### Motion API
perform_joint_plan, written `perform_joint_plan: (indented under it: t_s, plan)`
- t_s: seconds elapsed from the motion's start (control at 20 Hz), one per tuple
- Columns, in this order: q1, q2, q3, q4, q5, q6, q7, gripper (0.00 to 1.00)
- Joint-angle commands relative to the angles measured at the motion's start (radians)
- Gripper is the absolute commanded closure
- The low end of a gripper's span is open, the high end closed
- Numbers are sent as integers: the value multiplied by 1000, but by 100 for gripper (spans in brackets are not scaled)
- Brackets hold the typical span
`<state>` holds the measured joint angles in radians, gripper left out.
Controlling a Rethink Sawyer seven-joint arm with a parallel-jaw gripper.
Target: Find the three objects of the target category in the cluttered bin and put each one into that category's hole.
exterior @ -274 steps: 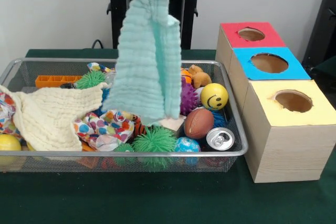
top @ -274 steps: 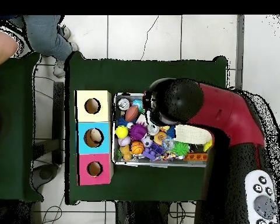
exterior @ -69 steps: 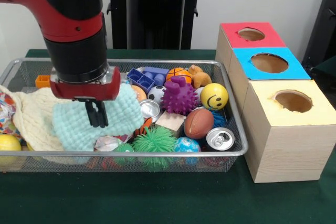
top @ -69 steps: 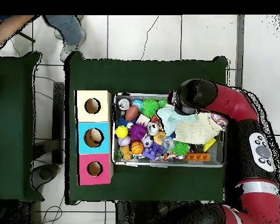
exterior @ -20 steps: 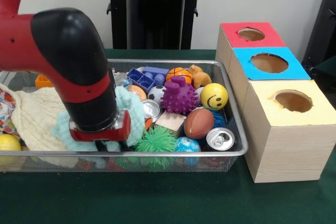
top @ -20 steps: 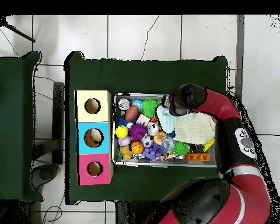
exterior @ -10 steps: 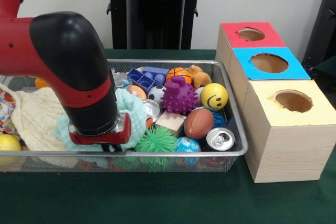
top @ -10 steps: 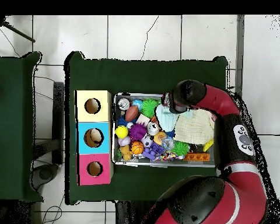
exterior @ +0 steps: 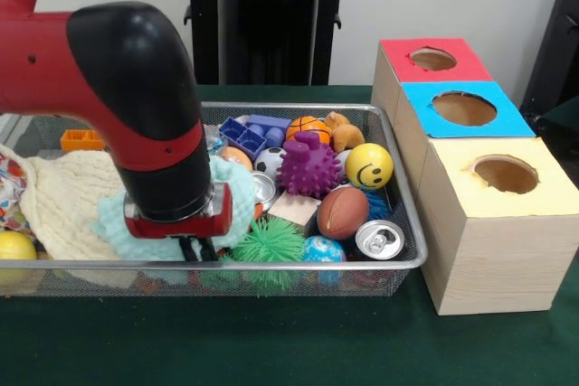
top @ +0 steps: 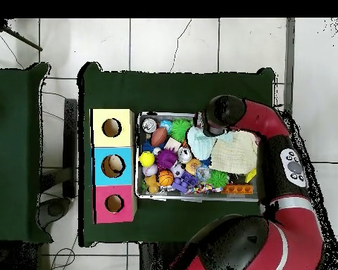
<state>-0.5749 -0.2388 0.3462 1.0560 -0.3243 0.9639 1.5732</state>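
Note:
My gripper is low in the wire bin, at its front rim, pressed against a teal cloth that lies bunched beside a cream cloth. The red wrist hides most of it; in the overhead view the wrist's black top covers part of it. Right of the cloths lie a yellow smiley ball, a brown football, a small basketball, a soccer ball, a purple spiky ball and a green spiky ball.
Three boxes with round holes stand right of the bin: red, blue, yellow. Something tan shows inside the blue box's hole. Two cans, a wooden block and some blue plastic blocks also lie in the bin.
The teal cloth, held up high earlier, now lies in the bin. Over the last second the wrist shifted slightly right along the front rim and the elbow swung over.

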Motion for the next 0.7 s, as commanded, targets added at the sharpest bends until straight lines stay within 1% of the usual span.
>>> perform_joint_plan:
  t_s: [0.05,0.2,0.25,0.4,0.6,0.65,0.7]
  plan:
    - [44,-184,-10,139,5,31,19,100]
    - [44,-232,-13,178,27,45,47,100]
    - [46,-243,-14,180,34,58,56,100]
    - [51,-290,-19,216,41,51,73,100]
    - [57,-351,-33,275,54,57,94,100]
    - [58,-380,-39,317,59,42,104,100]
    - [60,-395,-42,330,63,47,105,100]
